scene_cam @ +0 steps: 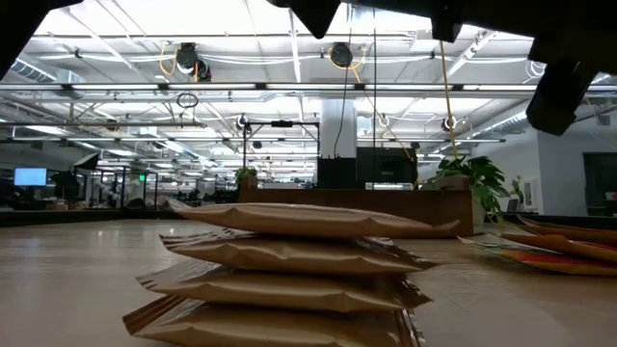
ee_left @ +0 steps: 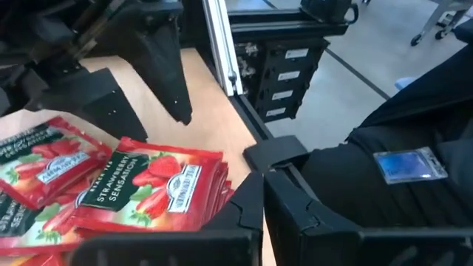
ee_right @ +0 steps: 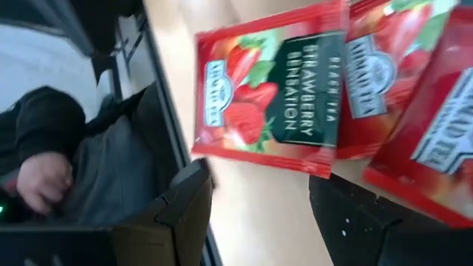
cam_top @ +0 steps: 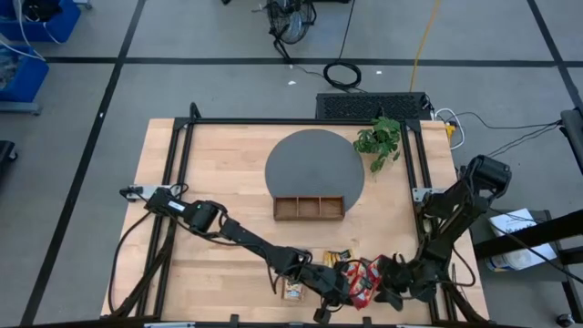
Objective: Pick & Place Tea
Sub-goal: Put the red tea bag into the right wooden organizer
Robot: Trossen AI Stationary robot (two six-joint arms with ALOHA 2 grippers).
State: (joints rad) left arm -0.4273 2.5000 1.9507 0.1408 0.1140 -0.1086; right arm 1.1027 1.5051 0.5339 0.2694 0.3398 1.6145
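Note:
Red strawberry tea sachets (cam_top: pixel 364 281) lie overlapping on the table near its near edge, and show large in the left wrist view (ee_left: pixel 148 188) and the right wrist view (ee_right: pixel 270 96). Orange-yellow sachets (cam_top: pixel 342 259) lie just behind them. Beige-green sachets (cam_top: pixel 292 291) are piled flat on one another (scene_cam: pixel 280 270). My left gripper (ee_left: pixel 264 193) is low at the left edge of the red sachets, fingers together. My right gripper (ee_right: pixel 259 185) hovers open at their right edge, with one red sachet ahead of its gap. My left gripper has one finger (ee_left: pixel 244 207) right beside the edge of the red sachet pile (ee_left: pixel 222 193); I cannot tell whether it touches it. Nothing shows between the shut fingers.
A three-slot wooden tray (cam_top: pixel 309 208) sits on the near rim of a grey round mat (cam_top: pixel 314 164), with a small plant (cam_top: pixel 381 141) to its right. The table's near edge and dark frame rail (ee_left: pixel 222 44) are close. A person's hand (ee_right: pixel 41 181) shows beyond the edge.

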